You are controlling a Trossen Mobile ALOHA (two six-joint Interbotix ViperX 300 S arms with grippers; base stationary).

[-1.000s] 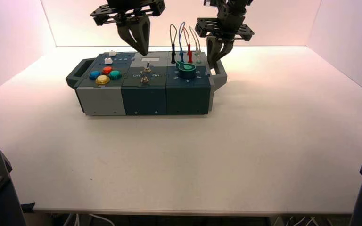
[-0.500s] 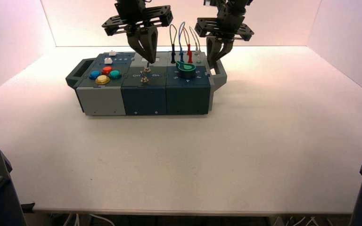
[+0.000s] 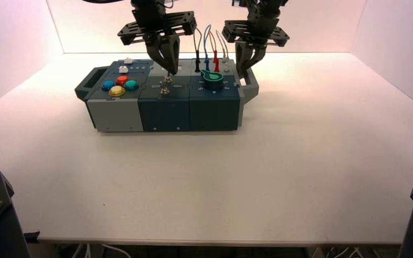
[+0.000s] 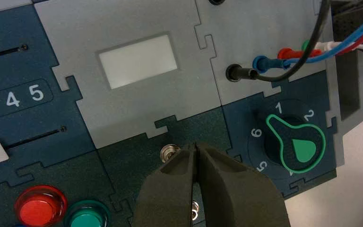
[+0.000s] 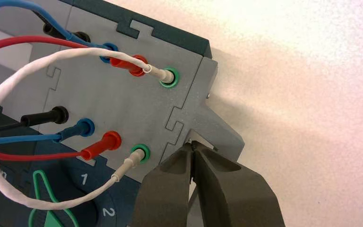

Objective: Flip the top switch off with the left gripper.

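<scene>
The red button point(image 4: 41, 205) and green button point(image 4: 86, 217) sit left of the dark switch panel point(image 4: 123, 170), where the left gripper point(image 4: 195, 147), fingertips together, hovers at the top switch point(image 4: 170, 152), just beside the pale rectangular label's panel. Rightmost, the right gripper point(image 5: 192, 145), also closed, waits over the box's right handle point(image 5: 217, 135).

Table point(image 3: 279, 172): pale, smooth top, brightly lit toward its back edge. Back wall point(image 3: 312, 32): plain, pinkish white, upright behind the table. Side walls, two: left wall point(image 3: 13, 48) and right wall point(image 3: 403, 59), pale, flanking the table. Cables point(image 3: 94, 250): light, below the table's front edge, in shadow.
</scene>
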